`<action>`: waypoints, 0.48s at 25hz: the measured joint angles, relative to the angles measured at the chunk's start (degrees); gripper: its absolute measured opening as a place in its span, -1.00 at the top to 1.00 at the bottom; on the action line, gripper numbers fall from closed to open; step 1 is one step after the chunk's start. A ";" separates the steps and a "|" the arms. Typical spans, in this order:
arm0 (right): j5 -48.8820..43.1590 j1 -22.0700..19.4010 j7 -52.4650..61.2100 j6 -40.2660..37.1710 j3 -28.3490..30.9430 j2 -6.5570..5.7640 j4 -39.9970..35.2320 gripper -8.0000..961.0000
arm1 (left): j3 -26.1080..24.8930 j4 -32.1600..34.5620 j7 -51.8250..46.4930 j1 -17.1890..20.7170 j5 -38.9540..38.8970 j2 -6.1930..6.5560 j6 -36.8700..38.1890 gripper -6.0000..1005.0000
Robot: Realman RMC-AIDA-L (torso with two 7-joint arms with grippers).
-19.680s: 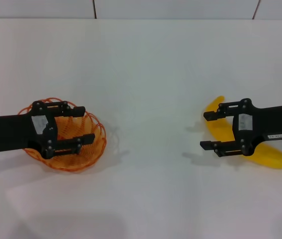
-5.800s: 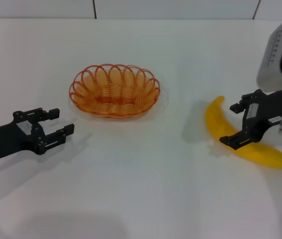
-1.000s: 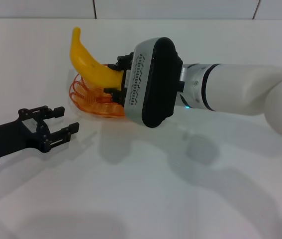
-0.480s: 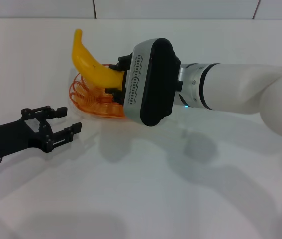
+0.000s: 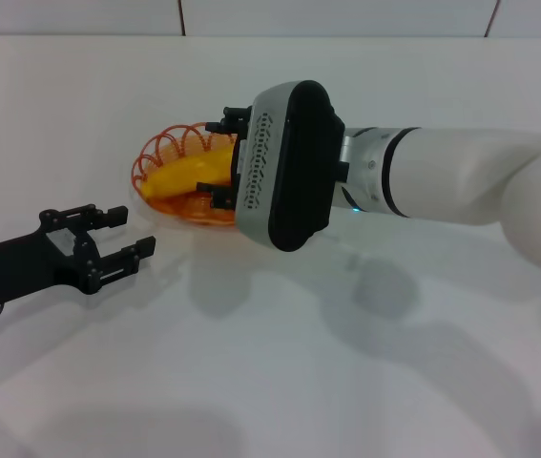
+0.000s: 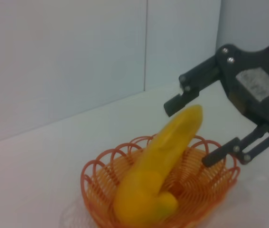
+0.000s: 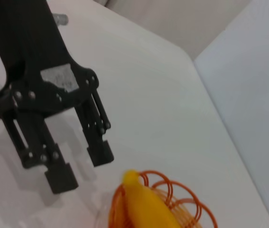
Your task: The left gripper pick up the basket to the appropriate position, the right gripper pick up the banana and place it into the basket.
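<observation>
The orange wire basket [image 5: 153, 154] stands on the white table left of centre. The yellow banana [image 5: 186, 176] lies in it, one end leaning up over the rim. My right gripper [image 5: 217, 162] hovers at the basket's right side. It is open, with its fingers on either side of the banana's raised end and not touching it. The left wrist view shows this: banana [image 6: 162, 161], basket [image 6: 94, 176], right gripper [image 6: 192, 130]. My left gripper [image 5: 132, 232] is open and empty, low over the table in front-left of the basket. It also shows in the right wrist view [image 7: 81, 166].
The right arm's large silver-grey housing [image 5: 284, 162] and white forearm [image 5: 461, 176] stretch across the table from the right and hide the basket's right side. A tiled wall [image 5: 327, 14] runs along the table's far edge.
The banana, held upright above the basket by the right gripper half a second ago, now lies in the basket. The right gripper has opened. The left gripper has hardly moved.
</observation>
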 joint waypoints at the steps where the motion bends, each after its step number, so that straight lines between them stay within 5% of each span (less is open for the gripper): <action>1: 0.07 -0.54 0.00 -0.06 0.08 -0.08 -0.83 -0.35 | 0.00 0.00 0.01 0.05 -0.01 0.00 0.00 -0.19; 12: 6.57 -11.64 -8.86 -12.56 8.78 -0.42 -15.60 -0.44 | 0.01 0.00 0.36 0.42 -0.39 0.00 0.00 -0.19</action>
